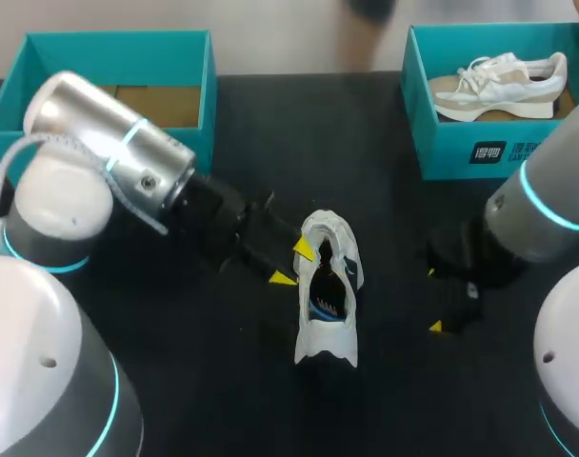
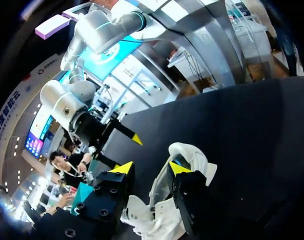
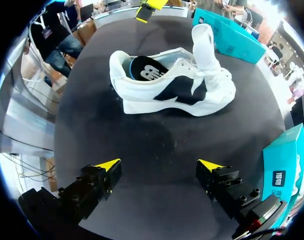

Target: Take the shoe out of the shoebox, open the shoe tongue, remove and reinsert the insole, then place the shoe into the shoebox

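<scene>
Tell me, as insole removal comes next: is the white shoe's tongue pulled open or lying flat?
Open: the tongue stands up off the white shoe, with the black insole visible inside.

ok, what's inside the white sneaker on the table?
In the white sneaker, a black insole shows at the heel; the toe end is hidden under the raised white tongue.

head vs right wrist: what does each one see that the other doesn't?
Head only: the beige-and-white sneaker lying in the right shoebox, and the bare inside of the left shoebox. Right wrist only: the white shoe from the side, with its dark side panel and its tongue standing up. Both: the white shoe on the table, the left jaws close by it, and the right jaws open, empty and apart from it.
</scene>
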### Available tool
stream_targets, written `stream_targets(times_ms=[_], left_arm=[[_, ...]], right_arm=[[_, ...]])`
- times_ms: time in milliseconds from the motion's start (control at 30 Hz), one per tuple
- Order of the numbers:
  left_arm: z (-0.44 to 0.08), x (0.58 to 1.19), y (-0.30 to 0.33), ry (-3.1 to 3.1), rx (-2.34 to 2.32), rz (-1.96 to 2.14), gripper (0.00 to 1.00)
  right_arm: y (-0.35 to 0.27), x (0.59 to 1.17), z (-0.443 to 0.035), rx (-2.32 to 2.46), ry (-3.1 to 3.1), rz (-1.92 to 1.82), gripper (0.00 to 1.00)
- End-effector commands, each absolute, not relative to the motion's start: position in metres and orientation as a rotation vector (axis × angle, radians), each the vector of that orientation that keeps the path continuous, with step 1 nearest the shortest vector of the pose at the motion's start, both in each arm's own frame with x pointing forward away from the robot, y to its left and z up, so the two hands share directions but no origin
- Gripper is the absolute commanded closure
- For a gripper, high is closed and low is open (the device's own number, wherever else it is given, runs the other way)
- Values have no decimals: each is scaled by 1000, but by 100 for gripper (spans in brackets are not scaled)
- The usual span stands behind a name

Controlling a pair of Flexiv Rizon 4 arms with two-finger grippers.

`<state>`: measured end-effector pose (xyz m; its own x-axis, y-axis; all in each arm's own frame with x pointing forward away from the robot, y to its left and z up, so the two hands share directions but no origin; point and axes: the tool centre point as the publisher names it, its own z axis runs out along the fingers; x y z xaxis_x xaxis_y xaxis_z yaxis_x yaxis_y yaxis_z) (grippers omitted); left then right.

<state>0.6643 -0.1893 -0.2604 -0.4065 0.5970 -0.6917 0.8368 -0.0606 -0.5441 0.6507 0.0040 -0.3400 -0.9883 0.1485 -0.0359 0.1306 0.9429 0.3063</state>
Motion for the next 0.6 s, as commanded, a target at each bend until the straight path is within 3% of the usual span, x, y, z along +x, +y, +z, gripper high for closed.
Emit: stream_targets(times_ms=[33,300,433,467,533,567,600], left_arm=[[-244,671,-180,2086,1857,-1277,59],[-218,679,-174,2092,2156,-1034,62],[-209,683,-173,2090,2323,-869,75],[-208,683,-174,2064,2379,-825,72],[-206,683,-173,2069,2512,-708,83],[-205,682,-171,2097,2553,-649,100],[-204,682,-169,2122,2593,-598,100]], right_arm=[[-26,647,-282,206,3038,469,0],[-36,649,-277,197,3022,511,0],[-36,649,-277,197,3022,511,0],[-36,649,-277,197,3022,511,0],[-36,649,-277,197,3022,511,0],[-36,649,-277,197,3022,511,0],[-36,649,-277,197,3022,511,0]])
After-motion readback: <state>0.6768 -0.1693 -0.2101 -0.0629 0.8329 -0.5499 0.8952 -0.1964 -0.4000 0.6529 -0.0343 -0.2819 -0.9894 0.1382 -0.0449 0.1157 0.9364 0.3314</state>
